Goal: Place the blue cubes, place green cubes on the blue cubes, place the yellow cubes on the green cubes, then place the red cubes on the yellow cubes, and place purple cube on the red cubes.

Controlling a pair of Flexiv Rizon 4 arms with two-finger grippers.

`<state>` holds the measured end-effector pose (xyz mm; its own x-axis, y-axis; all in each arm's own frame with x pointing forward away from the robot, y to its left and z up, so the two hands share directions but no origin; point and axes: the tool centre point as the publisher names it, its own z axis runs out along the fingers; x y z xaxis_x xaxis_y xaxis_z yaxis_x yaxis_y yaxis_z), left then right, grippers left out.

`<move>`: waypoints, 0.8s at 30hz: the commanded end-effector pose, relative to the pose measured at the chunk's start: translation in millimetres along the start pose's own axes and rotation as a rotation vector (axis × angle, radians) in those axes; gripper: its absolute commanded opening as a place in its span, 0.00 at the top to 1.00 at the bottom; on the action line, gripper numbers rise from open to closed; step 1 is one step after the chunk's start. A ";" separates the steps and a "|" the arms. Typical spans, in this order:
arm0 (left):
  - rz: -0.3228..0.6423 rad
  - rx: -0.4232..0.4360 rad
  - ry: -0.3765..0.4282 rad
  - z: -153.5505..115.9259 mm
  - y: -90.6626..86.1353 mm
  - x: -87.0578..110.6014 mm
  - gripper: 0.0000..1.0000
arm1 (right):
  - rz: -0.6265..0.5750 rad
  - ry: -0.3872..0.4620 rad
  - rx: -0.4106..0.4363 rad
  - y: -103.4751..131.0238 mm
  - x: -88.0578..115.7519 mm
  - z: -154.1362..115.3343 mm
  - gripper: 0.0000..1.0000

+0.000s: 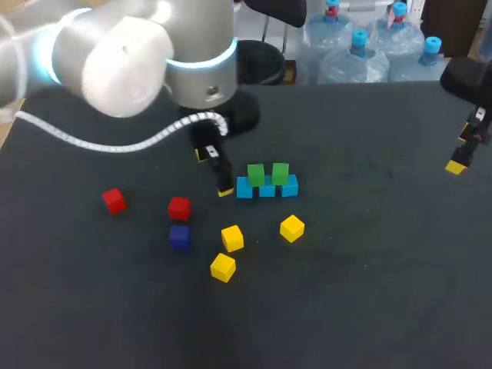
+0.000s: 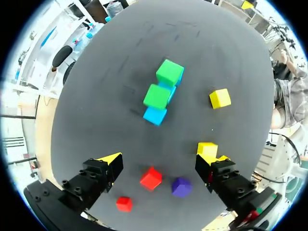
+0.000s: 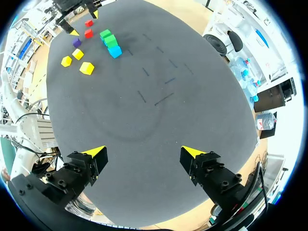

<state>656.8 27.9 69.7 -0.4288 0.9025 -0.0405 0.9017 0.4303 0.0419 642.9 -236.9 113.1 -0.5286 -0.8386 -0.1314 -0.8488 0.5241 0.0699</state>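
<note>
My left end effector [image 2: 165, 159] hangs over the middle of the counter [image 1: 369, 292], just off the left end of the blue row, with its fingers spread wide and nothing between them. From the overhead camera I cannot tell whether its lower tip touches the surface. The three blue cubes [image 1: 267, 187] lie side by side in a short row near the counter's middle, a little toward the far edge, with small gaps between neighbours. The two green cubes [image 1: 256, 174] sit on top of that row, each resting across a gap between two blues, with a slight gap between the pair. The rest lies loose on the near side of the row. The three yellow cubes [image 1: 232, 237] are scattered and apart from one another, two of them close together and the third a little off to the right. The two red cubes [image 1: 179, 207] sit toward the left edge, well apart from each other, and the purple cube [image 1: 179, 237] lies just beside the nearer red one, on its near side. My right end effector [image 3: 144, 153] is up by the right edge, toward the far right corner, well apart from every cube, its fingers wide and empty.
</note>
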 end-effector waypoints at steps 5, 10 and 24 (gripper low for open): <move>0.003 0.015 -0.006 1.4 3.9 0.9 0.00 | -0.001 -0.001 -0.001 -0.7 -0.1 0.7 0.00; -0.062 -0.039 -0.057 -12.2 12.0 14.8 0.00 | -0.001 -0.001 -0.001 -0.7 -0.1 0.7 0.00; -0.584 -0.142 -0.087 -30.6 -7.2 141.3 0.00 | -0.001 -0.001 -0.001 -0.7 -0.1 0.7 0.00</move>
<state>630.9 119.6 92.8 -0.7726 0.6324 -0.0564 0.6248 0.7731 0.1098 643.0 -236.9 113.1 -0.5287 -0.8386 -0.1314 -0.8488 0.5241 0.0699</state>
